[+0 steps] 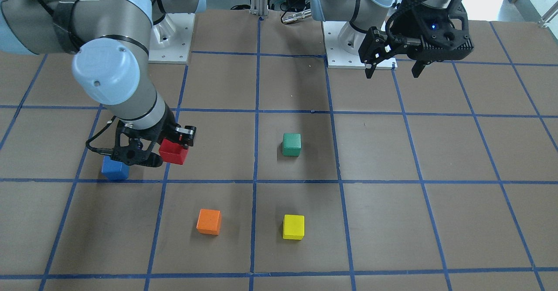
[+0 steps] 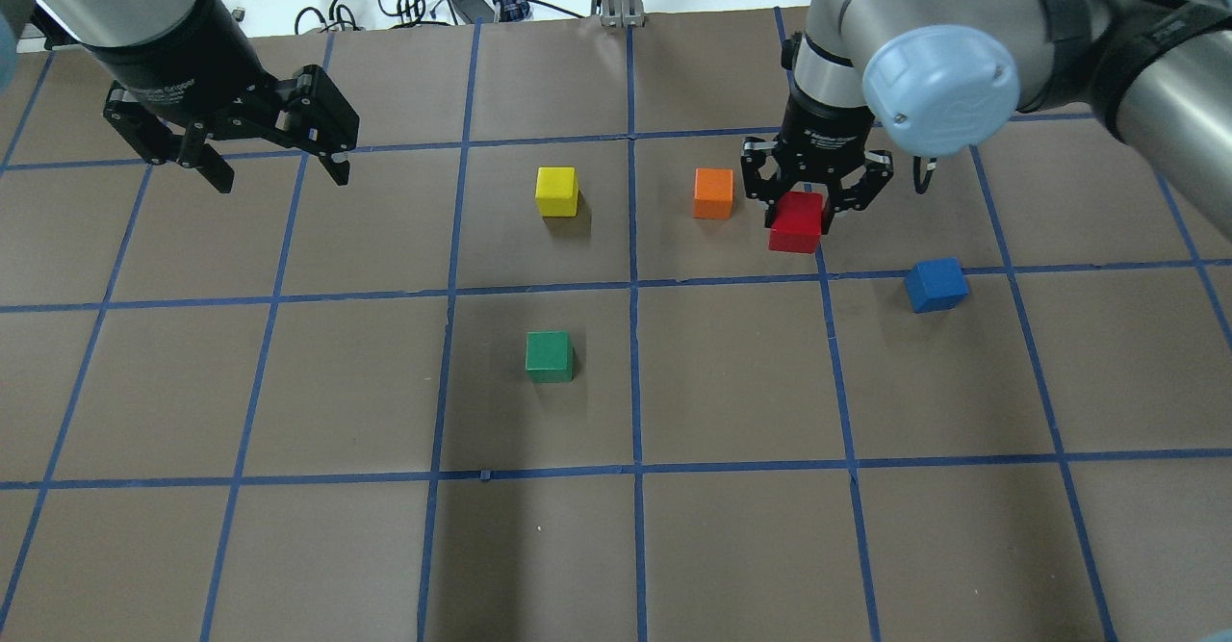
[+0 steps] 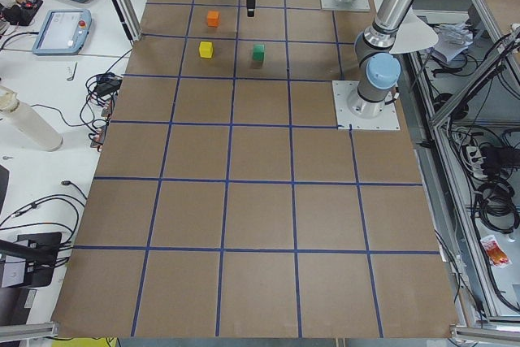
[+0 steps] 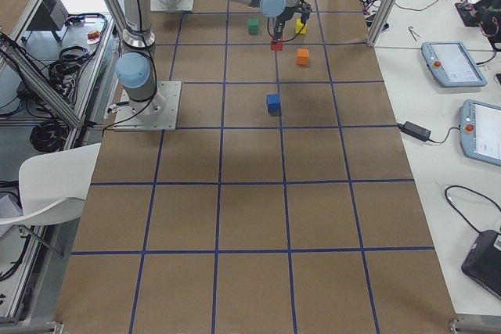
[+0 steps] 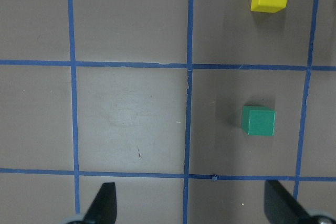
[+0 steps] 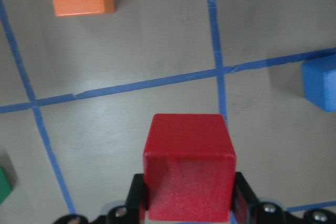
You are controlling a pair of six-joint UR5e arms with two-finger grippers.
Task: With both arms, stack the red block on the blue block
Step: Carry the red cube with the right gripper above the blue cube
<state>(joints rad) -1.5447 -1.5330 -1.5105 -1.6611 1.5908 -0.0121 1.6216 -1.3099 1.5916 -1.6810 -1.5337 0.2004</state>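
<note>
My right gripper is shut on the red block and holds it well above the table. The wrist view shows the red block gripped between the two fingers. The blue block sits alone on the table, to the right of the held block and nearer the robot. It shows at the right edge of the right wrist view. In the front view the red block hangs just beside the blue block. My left gripper is open and empty, raised over the far left of the table.
An orange cube sits close to the left of the right gripper. A yellow cube and a green cube stand mid-table. Blue tape lines form a grid on the brown table.
</note>
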